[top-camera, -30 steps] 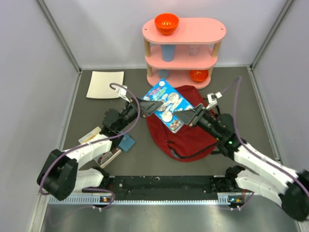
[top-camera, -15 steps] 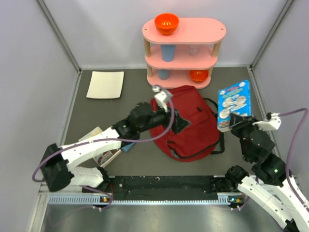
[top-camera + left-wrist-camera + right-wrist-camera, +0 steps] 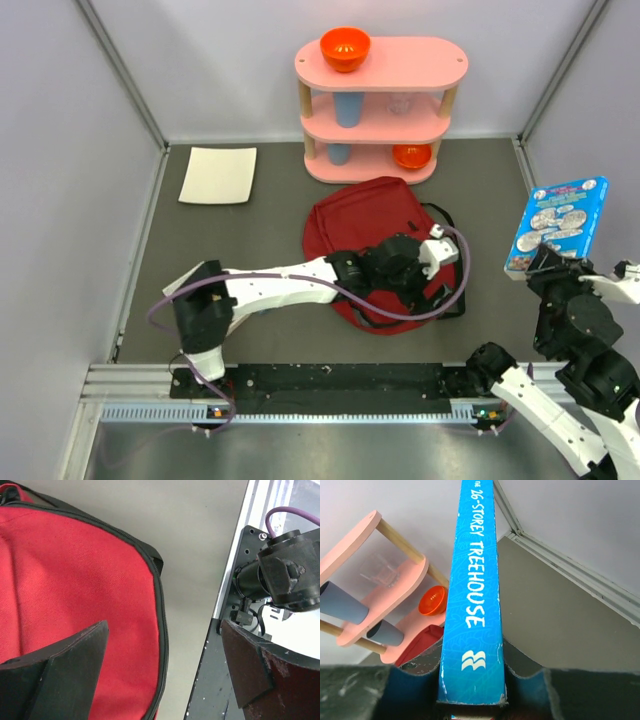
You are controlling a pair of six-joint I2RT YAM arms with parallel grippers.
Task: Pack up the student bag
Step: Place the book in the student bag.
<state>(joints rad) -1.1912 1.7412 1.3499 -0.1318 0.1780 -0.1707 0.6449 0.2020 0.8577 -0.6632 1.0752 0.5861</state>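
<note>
Part student bag [image 3: 365,215] at its zipper edge using wide-spread left jaws before lowering book [image 3: 475,580], clamped in right jaws, edgewise inside.

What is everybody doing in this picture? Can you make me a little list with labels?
bag: red student bag lying flat on the table
left: left claw wide open above the bag's near edge, holding nothing
right: right claw shut on the blue book, held upright off to the right
book in bag: not yet
behind the bag: pink shelf with an orange bowl on top
far left: white paper
</note>
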